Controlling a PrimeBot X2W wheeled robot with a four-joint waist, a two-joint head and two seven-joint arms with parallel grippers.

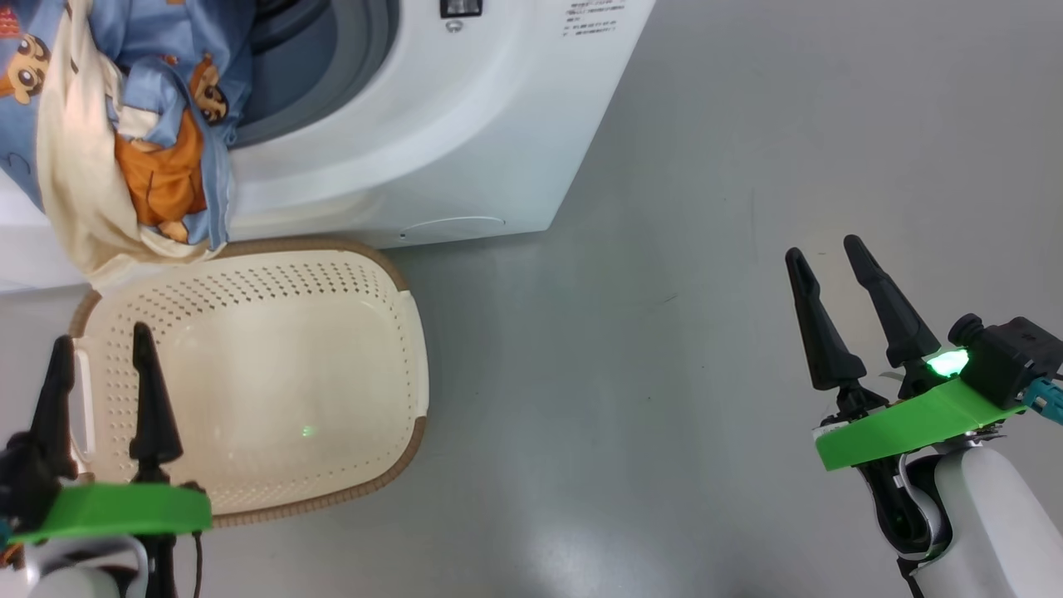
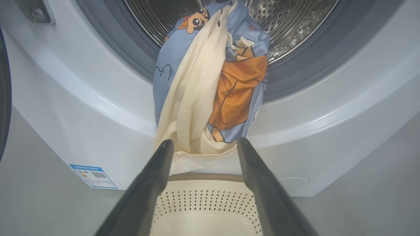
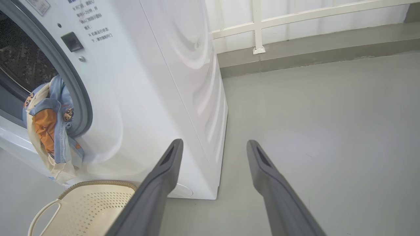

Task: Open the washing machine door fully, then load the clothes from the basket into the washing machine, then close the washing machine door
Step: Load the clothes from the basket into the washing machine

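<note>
Clothes [image 2: 210,82] drape the washing machine [image 1: 465,124] lip above basket [image 1: 274,282]; left gripper [image 1: 101,336], right gripper [image 1: 822,247] both spread, empty.

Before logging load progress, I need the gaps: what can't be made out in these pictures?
Washing machine door: left wrist view, a dark sliver cut by the left edge; its opening angle is unknowable.
Clothes: left wrist view, top edge cuts them; how much lies inside the drum is hidden.
Blue label: left wrist view, print too small.
</note>
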